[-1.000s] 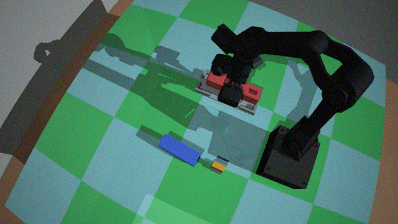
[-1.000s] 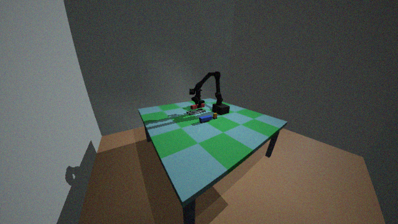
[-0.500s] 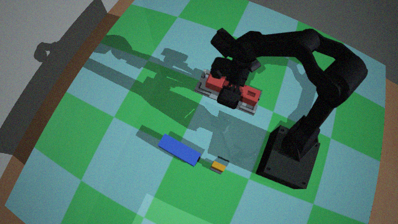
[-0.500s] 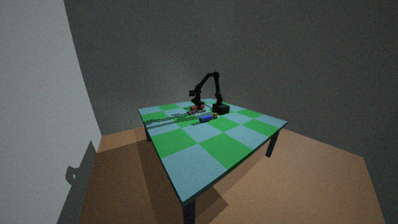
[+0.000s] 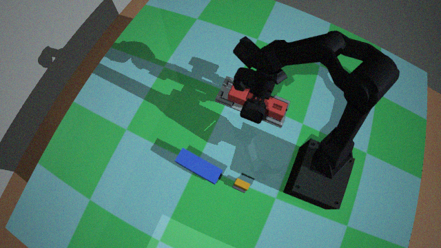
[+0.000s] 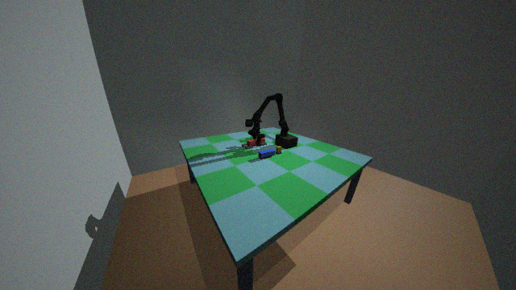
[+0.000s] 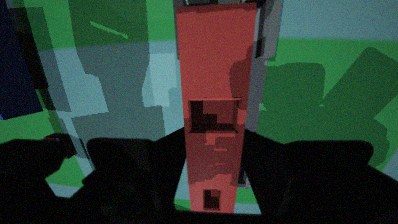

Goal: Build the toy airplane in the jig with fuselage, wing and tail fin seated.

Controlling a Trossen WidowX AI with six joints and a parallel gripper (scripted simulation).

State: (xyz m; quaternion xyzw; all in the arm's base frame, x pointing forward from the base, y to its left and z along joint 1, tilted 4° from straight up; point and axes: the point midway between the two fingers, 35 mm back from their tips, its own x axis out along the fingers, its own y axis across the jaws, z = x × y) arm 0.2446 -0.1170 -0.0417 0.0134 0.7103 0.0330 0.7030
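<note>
Black two-fingered end effector (image 5: 253, 98) (image 6: 259, 138) (image 7: 215, 165), pinching the long red block-shaped fuselage (image 5: 276, 108) (image 6: 251, 142) (image 7: 216, 55) by its sides; grey slotted cradle (image 5: 224, 94) (image 6: 245, 146) (image 7: 270, 32), lying beneath the fuselage, full seating not discernible; blue rectangular wing (image 5: 198, 165) (image 6: 266, 154) and small yellow block-shaped tail fin (image 5: 242, 184) (image 6: 279, 149), resting apart from the cradle on the green-and-blue chequered table (image 5: 127, 179) (image 6: 250, 217), the wing lying farther than the fin from the arm's base (image 5: 318, 193) (image 6: 291, 142)

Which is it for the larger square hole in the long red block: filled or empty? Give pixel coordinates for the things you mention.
Empty: the long red block (image 5: 276, 108) (image 7: 216, 55) shows only shadowed red walls inside that hole, nothing inserted.
</note>
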